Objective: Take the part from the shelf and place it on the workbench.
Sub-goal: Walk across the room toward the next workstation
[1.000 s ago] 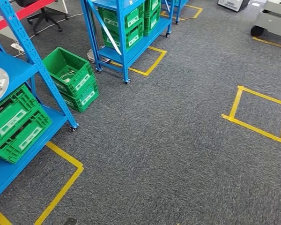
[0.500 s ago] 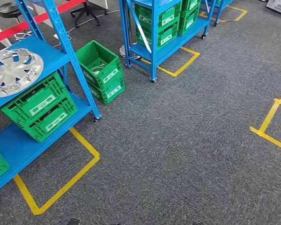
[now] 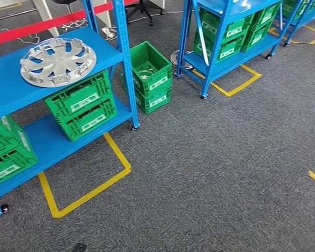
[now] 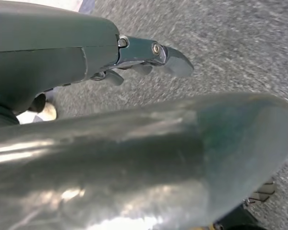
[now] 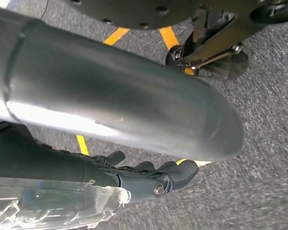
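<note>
at the left, a blue shelf (image 3: 13, 86) carries the part (image 3: 58, 61), a silver hubcap lying flat on its upper board near the front right corner post. under it, on the lower board, stand stacked green crates (image 3: 81, 105) with white labels too small to read, and another stack of two green crates (image 3: 7, 152) near the left edge. yellow tape (image 3: 88, 189) marks the grey carpet (image 3: 211, 173) in front. two more stacked green crates (image 3: 151, 76) sit on the floor beside the shelf, then a second blue shelf (image 3: 227, 31) holding green crates. the left hand (image 4: 110, 52) hangs above the carpet, fingers (image 4: 171, 60) nearly straight, holding nothing. the right hand (image 5: 110, 177) likewise, fingers (image 5: 178, 173) loosely extended, empty.
</note>
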You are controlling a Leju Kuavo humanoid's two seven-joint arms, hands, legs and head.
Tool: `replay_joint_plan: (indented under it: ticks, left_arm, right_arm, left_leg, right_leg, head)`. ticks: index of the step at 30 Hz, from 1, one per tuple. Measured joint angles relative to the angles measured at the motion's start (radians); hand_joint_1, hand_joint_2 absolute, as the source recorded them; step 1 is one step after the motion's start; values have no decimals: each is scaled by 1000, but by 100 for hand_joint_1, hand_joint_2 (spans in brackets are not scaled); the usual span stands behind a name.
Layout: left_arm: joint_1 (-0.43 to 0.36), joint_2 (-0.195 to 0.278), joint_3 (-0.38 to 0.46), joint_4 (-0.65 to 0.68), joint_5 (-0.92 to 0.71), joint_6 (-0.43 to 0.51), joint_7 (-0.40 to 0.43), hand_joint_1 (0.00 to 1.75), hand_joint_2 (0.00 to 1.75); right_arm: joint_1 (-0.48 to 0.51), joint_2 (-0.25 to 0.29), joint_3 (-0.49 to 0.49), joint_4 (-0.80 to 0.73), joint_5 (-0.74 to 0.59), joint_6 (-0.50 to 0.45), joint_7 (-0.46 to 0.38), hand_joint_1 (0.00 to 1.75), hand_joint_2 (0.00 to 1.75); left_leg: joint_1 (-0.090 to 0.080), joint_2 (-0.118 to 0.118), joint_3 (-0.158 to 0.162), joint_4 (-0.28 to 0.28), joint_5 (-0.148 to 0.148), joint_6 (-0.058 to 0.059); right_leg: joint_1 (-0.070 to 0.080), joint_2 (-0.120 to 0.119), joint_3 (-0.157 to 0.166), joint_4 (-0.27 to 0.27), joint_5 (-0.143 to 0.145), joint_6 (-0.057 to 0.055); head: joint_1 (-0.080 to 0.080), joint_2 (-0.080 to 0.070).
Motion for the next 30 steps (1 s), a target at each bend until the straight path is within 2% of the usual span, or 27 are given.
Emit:
replay_joint_plan:
  ticks: [1, 2, 3, 4, 5, 6, 7, 8, 9, 10, 11, 12, 13, 14, 15, 16, 17, 19, 20, 21, 22, 23, 25, 27, 28, 29, 30]
  left_arm:
    - [1, 0, 0, 0, 0, 0, 0, 0, 0]
    - [1, 0, 0, 0, -1, 0, 0, 0, 0]
    - [0, 0, 1, 0, -1, 0, 0, 0, 0]
    - [-1, -1, 1, 0, -2, -1, 0, 0, 0]
    - [-2, 0, 1, 0, -3, -1, 0, 0, 0]
    - [-1, 0, 1, 0, -3, -1, 0, 0, 0]
    - [1, 0, 1, 0, -3, -1, 1, 0, 0]
    - [3, 0, 1, 0, -3, -1, 2, 0, 0]
    - [5, 0, 2, 0, -3, 0, 4, 0, 0]
    - [4, 1, 2, 0, -3, 0, 6, 0, 0]
    - [1, 1, 2, 0, -3, 0, 7, 0, 0]
    - [-2, 0, 2, 0, -3, 0, 8, 0, 0]
    - [-4, -1, 2, 0, -4, 0, 8, 0, 0]
    - [-5, -2, 2, 0, -4, 0, 9, 0, 0]
    - [-4, -3, 3, 0, -5, 1, 9, 0, 0]
    - [-2, -3, 3, 0, -6, 1, 9, 0, 0]
    - [-1, -3, 3, 0, -7, 1, 10, 0, 0]
    - [-5, -3, 3, 0, -9, 1, 10, 0, 0]
    - [-8, -3, 3, 0, -9, 1, 10, 0, 0]
    - [-10, -3, 3, 0, -10, 2, 10, 0, 0]
    - [-9, -3, 3, 0, -10, 2, 10, 0, 0]
    - [-7, -3, 4, 0, -11, 2, 10, 0, 0]
    - [-3, -3, 5, 0, -11, 3, 11, 0, 0]
    - [-5, -3, 6, 0, -12, 4, 11, 0, 0]
    - [-6, -4, 7, 0, -12, 4, 11, 0, 0]
    - [-7, -4, 7, 0, -12, 4, 11, 0, 0]
    - [-6, -5, 7, 0, -12, 4, 11, 0, 0]
  right_arm:
    - [0, 0, 0, 0, 1, 0, 0, 0, 0]
    - [-1, 0, 0, 0, 1, 0, 0, 0, 0]
    - [-1, 0, 0, 0, 2, 0, -1, 0, 0]
    - [-1, 0, 0, 0, 2, 0, -2, 0, 0]
    - [-2, 0, 0, 0, 3, 0, -3, 0, 0]
    - [-2, 0, 0, 0, 3, 0, -4, 0, 0]
    - [-2, 0, 0, 0, 4, 0, -4, 0, 0]
    - [-3, 0, 0, 0, 5, 0, -5, 0, 0]
    - [-3, 0, 0, 0, 5, 0, -5, 0, 0]
    - [-3, 0, 0, 0, 6, 0, -6, 0, 0]
    - [-2, 0, 0, 0, 6, 0, -6, 0, 0]
    - [-1, 0, 0, 0, 6, 0, -7, 0, 0]
    - [1, 0, 0, 0, 6, 0, -7, 0, 0]
    - [2, 0, 0, 0, 7, 0, -7, 0, 0]
    - [1, 0, 0, 0, 7, 0, -6, 0, 0]
    - [0, -1, 0, 0, 7, 0, -6, 0, 0]
    - [-2, 0, 0, 0, 7, 0, -6, 0, 0]
    - [-3, 0, 0, 0, 7, 0, -6, 0, 0]
    - [-3, 0, 0, 0, 7, 0, -6, 0, 0]
    - [-3, 0, 0, 0, 7, 0, -5, 0, 0]
    - [-4, 0, 0, 0, 7, 0, -4, 0, 0]
    - [-6, 0, 0, 0, 7, 0, -4, 0, 0]
    - [-8, 0, 0, 0, 7, -2, -4, 0, 0]
    - [-6, 0, -1, 0, 7, -2, -4, 0, 0]
    - [-3, 0, -1, 0, 7, -2, -3, 0, 0]
    - [-1, 0, -1, 0, 7, -2, -3, 0, 0]
    - [0, 0, -1, 0, 7, -2, -3, 0, 0]
  left_leg:
    - [1, -15, 2, 0, 0, -1]
    - [2, -29, 3, 1, 0, -3]
    - [1, -43, 2, 4, 0, -7]
    - [2, -56, 0, 6, 0, -13]
    - [3, -67, -5, 7, 3, -19]
    - [4, -79, -10, 8, 6, -27]
    - [7, -89, -15, 7, 10, -33]
    - [8, -84, -19, 9, 8, -39]
    - [7, -65, -27, 22, -1, -44]
    - [5, -39, -43, 54, -22, -48]
    - [3, -7, -68, 105, -52, -51]
    - [3, 13, -99, 170, -83, -54]
    - [4, 22, -129, 231, -106, -56]
    - [4, 26, -147, 269, -115, -57]
    - [5, 28, -149, 274, -105, -57]
    - [4, 32, -132, 245, -81, -55]
    - [3, 47, -100, 187, -48, -52]
    - [-4, 98, -34, 63, -5, -44]
    - [-8, 116, -15, 26, 2, -39]
    - [-11, 119, -10, 11, 1, -34]
    - [-11, 107, -12, 8, 1, -28]
    - [-9, 95, -12, 6, 3, -22]
    - [-3, 72, -10, 1, 7, -12]
    - [1, 49, -10, -1, 9, -4]
    - [1, 35, -11, 0, 10, -1]
    - [1, 21, -12, 0, 10, -1]
    - [2, 6, -11, 0, 11, -1]
  right_leg:
    - [-2, 6, 21, -52, 37, -1]
    - [-5, 22, 52, -124, 76, -1]
    - [-9, 49, 82, -193, 103, 0]
    - [-13, 72, 106, -241, 117, 0]
    - [-14, 88, 117, -264, 119, -2]
    - [-13, 90, 120, -268, 116, -5]
    - [-11, 80, 121, -266, 118, -11]
    - [-10, 68, 120, -268, 121, -17]
    - [-11, 56, 120, -270, 123, -24]
    - [-11, 42, 121, -272, 125, -30]
    - [-10, 27, 121, -273, 125, -34]
    - [-8, 11, 121, -274, 124, -38]
    - [-6, -6, 120, -273, 123, -40]
    - [-6, -22, 120, -273, 122, -42]
    - [-5, -36, 121, -273, 121, -43]
    - [-5, -48, 122, -273, 121, -43]
    - [-4, -60, 123, -273, 119, -42]
    - [1, -81, 127, -272, 114, -35]
    - [4, -92, 129, -271, 112, -30]
    - [6, -103, 131, -272, 110, -25]
    - [8, -115, 135, -274, 108, -21]
    - [7, -116, 136, -275, 106, -15]
    - [4, -74, 123, -238, 79, -3]
    - [1, -17, 69, -122, 18, 5]
    - [0, -6, 35, -52, -10, 6]
    - [0, -3, 8, -1, -24, 7]
    - [0, -2, -4, 13, -16, 7]
  head:
    - [0, 0]
    - [0, 0]
    - [0, 0]
    - [0, 0]
    - [-1, 0]
    - [-2, 0]
    - [-2, 0]
    - [-2, 0]
    - [-5, 0]
    - [-8, 0]
    - [-12, 0]
    - [-15, 0]
    - [-16, 0]
    - [-16, 0]
    - [-16, 0]
    - [-16, 0]
    - [-16, 0]
    - [-17, 0]
    - [-17, 0]
    - [-17, 0]
    - [-17, 0]
    - [-16, 0]
    - [-12, 0]
    - [-7, 0]
    - [-6, 0]
    - [-4, 0]
    - [-3, 0]
